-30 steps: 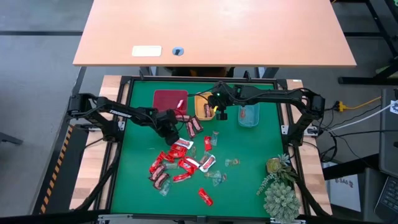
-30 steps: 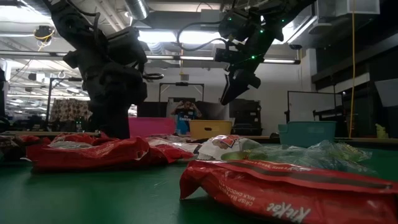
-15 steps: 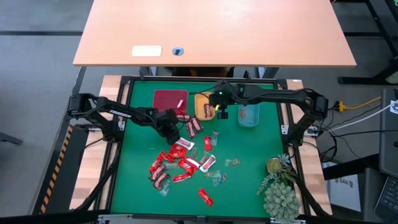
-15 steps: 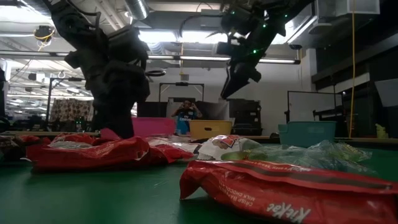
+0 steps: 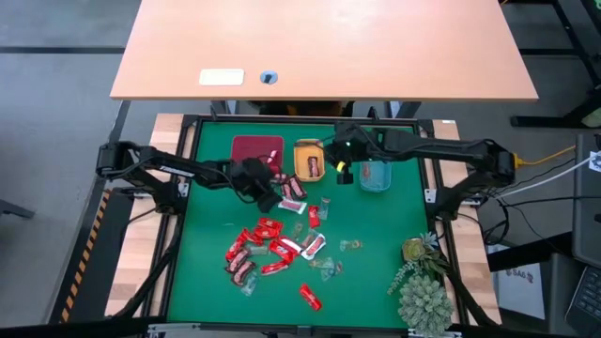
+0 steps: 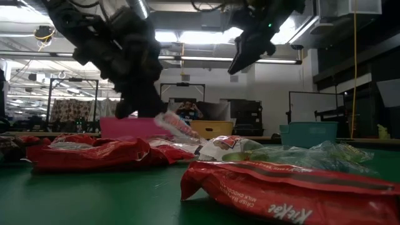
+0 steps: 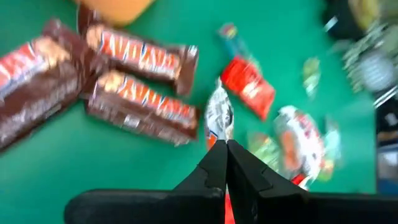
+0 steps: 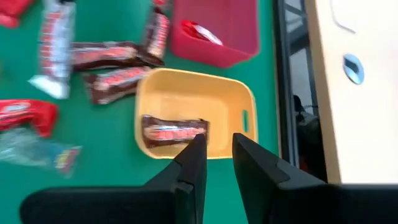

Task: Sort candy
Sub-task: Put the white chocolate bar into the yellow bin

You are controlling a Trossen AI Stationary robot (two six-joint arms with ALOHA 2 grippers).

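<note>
1. The candy [image 5: 272, 246] lies mostly in a loose heap on the green counter [image 5: 376, 282], with dark bars just beside the trays. One dark bar [image 8: 174, 132] already sits in the orange tray [image 8: 193, 99], and one red piece lies in the red tray [image 8: 230, 31].
2. These sweets look light and soft, with slick, crinkly wrappers; pinching a flat wrapper end or across the narrow middle seems safest.
3. The left gripper [image 7: 225, 152] is closed tight on a red-and-white wrapped sweet [image 6: 178, 125], lifted clear of the counter near the red tray.
4. The right gripper [image 8: 216, 149] hovers over the orange tray, fingers slightly parted and holding nothing.
</note>
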